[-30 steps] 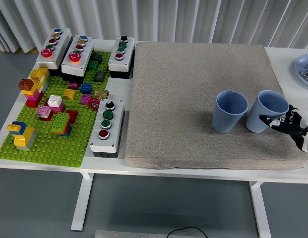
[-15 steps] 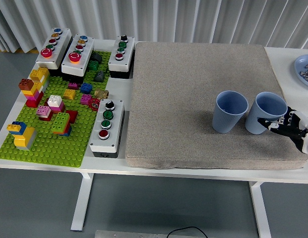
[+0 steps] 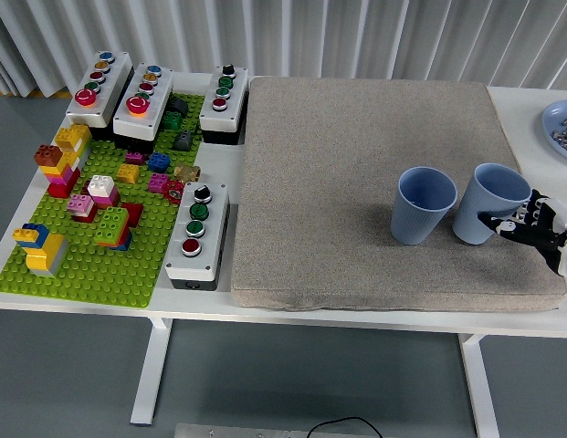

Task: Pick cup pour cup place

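Reaching in from the table's right edge, the right hand [image 3: 531, 226] sits low over the grey mat [image 3: 374, 182] near its front right corner, its fingers [image 3: 502, 226] curled partway and pointing left, the tips against the lower wall of the right blue cup [image 3: 488, 203]. Whether they actually clamp the cup cannot be told from this view; the cup stands with a slight lean toward the right. Just beside it, toward the mat's middle and close to touching, stands the left blue cup [image 3: 424, 204], upright and mouth open. Both cups rest on the mat's front right part.

Along the table's [image 3: 219, 164] front left lies a green baseplate [image 3: 91, 265] carrying stacks of coloured bricks [image 3: 59, 164], with a grey button box [image 3: 197, 234] between its right edge and the mat. Farther back, near the table's far left corner, three more button boxes [image 3: 142, 102] stand in a row. At the far right edge a blue plate [image 3: 559, 123] with small pieces in it is cut off by the frame.
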